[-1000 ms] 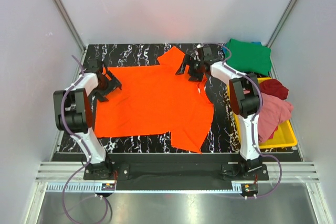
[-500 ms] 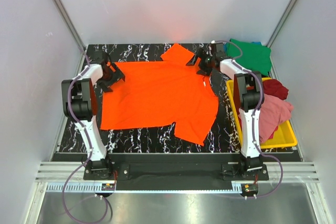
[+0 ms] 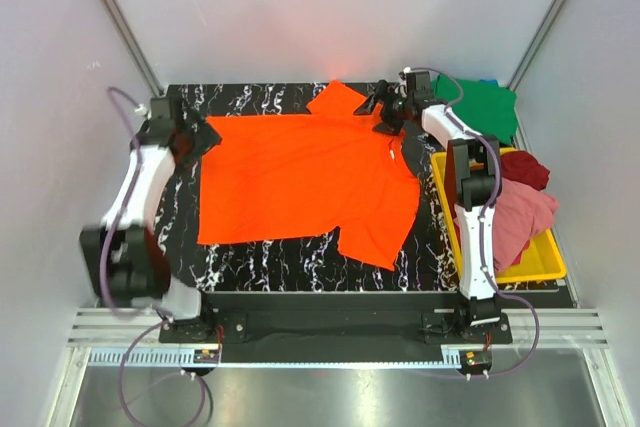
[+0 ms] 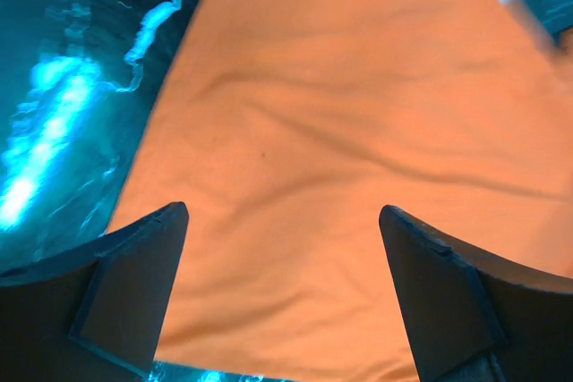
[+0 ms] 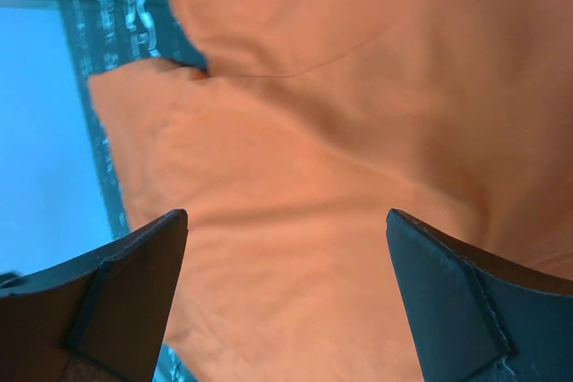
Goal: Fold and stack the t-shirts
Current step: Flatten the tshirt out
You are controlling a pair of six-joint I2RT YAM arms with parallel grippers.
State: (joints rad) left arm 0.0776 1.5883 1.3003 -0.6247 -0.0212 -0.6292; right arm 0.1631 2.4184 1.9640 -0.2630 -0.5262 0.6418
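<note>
The bright orange t-shirt [image 3: 300, 177] lies spread flat on the black marbled table [image 3: 250, 267]. My left gripper [image 3: 192, 137] is open and hovers over the shirt's far left corner; the left wrist view shows orange cloth [image 4: 340, 131] between the wide-apart fingers [image 4: 143, 266]. My right gripper [image 3: 385, 112] is open over the shirt's far right part beside a sleeve [image 3: 335, 99]; the right wrist view shows orange cloth [image 5: 340, 158] under it. A green t-shirt [image 3: 475, 107] lies at the far right over a sliver of blue [image 3: 488, 81]. Dark red [image 3: 522, 169] and pink [image 3: 520, 215] t-shirts lie in the tray.
A yellow plastic tray [image 3: 535, 267] stands at the table's right edge, next to the right arm. Grey walls and metal posts close in the table on three sides. Bare marbled table [image 4: 72, 87] shows left of the shirt and along the near edge.
Both grippers have moved toward the table's far edge. The orange shirt has shifted away and to the right and lies flatter. The left arm has swung outward to the left.
</note>
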